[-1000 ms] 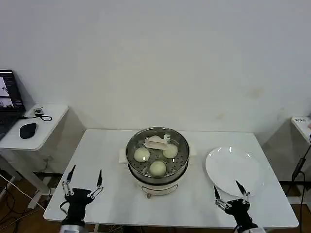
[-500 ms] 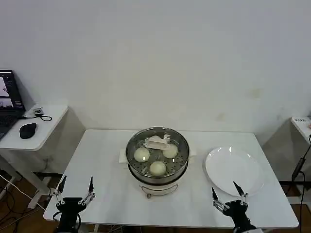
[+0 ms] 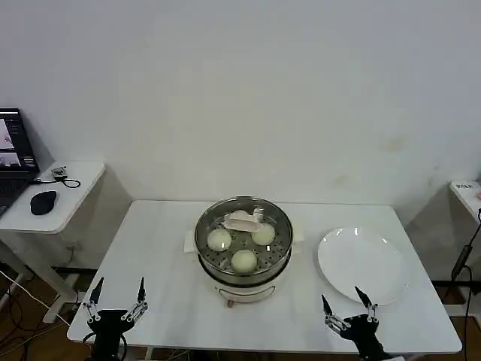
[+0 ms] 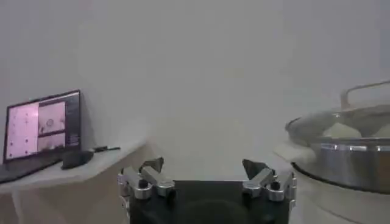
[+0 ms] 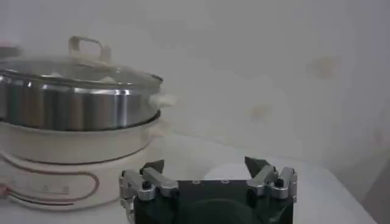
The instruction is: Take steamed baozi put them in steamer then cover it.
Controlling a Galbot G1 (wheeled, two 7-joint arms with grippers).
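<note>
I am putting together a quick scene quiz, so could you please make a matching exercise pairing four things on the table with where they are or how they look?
Things:
1. cover
2. steamed baozi
3. white plate
4. left pincer

States:
A. bare, on the table's right side
B. open, at the table's near left edge
C. seated on the steamer
D. inside the pot, under glass

Pairs: 1-C, 2-D, 3-A, 4-B
</note>
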